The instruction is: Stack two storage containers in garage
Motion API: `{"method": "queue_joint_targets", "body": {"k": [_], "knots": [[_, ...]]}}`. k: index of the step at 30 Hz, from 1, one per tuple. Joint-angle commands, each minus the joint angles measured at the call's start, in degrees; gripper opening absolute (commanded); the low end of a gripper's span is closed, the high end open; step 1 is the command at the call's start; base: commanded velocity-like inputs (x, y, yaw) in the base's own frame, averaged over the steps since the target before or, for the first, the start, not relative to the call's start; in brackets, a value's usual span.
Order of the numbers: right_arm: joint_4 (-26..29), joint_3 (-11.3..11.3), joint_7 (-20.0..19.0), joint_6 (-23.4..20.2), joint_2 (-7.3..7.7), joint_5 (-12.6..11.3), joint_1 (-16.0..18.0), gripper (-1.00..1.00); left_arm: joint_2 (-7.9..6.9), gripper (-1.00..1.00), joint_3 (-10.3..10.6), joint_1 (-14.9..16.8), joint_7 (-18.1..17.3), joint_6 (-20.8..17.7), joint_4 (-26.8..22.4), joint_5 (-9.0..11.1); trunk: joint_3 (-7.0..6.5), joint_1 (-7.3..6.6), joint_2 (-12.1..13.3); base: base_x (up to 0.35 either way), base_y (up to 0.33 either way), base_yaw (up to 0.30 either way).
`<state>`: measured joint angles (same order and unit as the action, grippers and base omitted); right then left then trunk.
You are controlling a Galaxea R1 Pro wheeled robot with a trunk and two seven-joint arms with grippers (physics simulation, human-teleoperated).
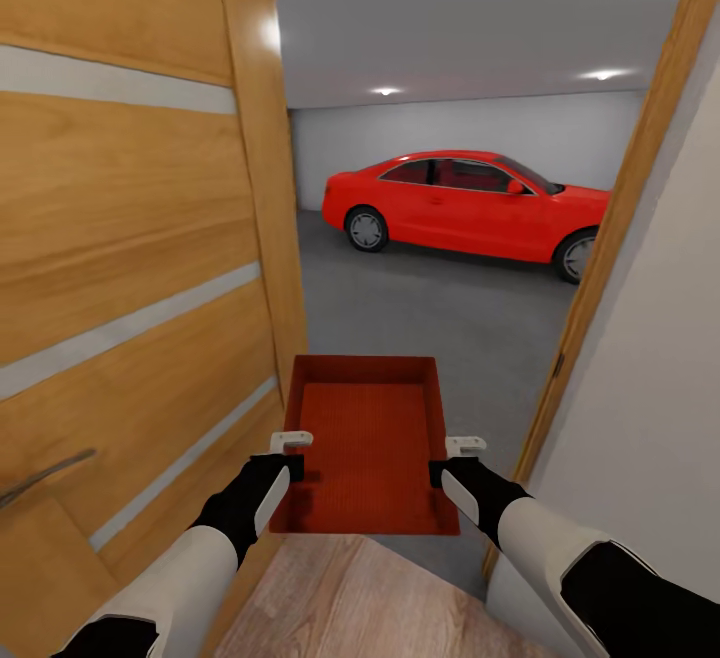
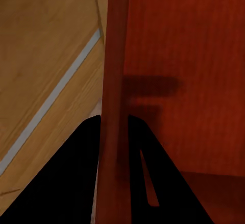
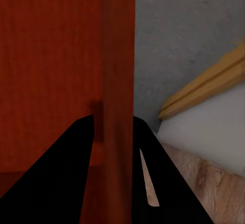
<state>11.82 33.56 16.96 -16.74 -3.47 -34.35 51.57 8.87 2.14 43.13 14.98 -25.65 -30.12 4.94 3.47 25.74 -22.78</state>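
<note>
I hold one orange-red storage container (image 1: 368,433) out in front of me in a doorway, its open top up and nothing inside. My left gripper (image 1: 291,445) is shut on the container's left wall (image 2: 113,81), one finger on each side of it. On the opposite side, my right gripper (image 1: 463,450) is shut on the right wall (image 3: 118,81) the same way. Ahead through the opening lies the garage with its dark grey concrete floor (image 1: 440,308). Light wood planks (image 1: 350,598) are under me.
An open honey-wood door (image 1: 130,268) with frosted strips stands close on my left. The door frame (image 1: 610,228) and a white wall (image 1: 660,378) hem in the right. A glossy red car (image 1: 470,203) is parked at the far side of the garage.
</note>
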Motion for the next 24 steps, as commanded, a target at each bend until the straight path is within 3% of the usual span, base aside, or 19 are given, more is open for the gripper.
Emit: {"method": "queue_joint_targets", "body": {"k": [1,8,24], "knots": [[0.13,-1.48,1.77,-0.44,0.57,1.4,0.11,-1.0,-0.08,-1.0,0.1,0.01,0.66,-0.54,-0.05,-0.54,0.13,0.04,-0.14,0.038,0.116,0.0],[0.13,-1.52,1.78,-0.4,0.57,1.48,0.11,-1.0,-0.08,-1.0,0.14,0.0,0.66,-0.54,-0.03,-0.54,0.13,0.04,-0.14,0.009,0.027,-0.057],[0.13,-1.48,1.79,-0.4,0.57,1.48,0.11,-1.0,-0.08,-1.0,0.12,0.03,0.66,-0.54,-0.07,-0.56,0.13,0.04,-0.14,0.0,0.0,-0.239]]}}
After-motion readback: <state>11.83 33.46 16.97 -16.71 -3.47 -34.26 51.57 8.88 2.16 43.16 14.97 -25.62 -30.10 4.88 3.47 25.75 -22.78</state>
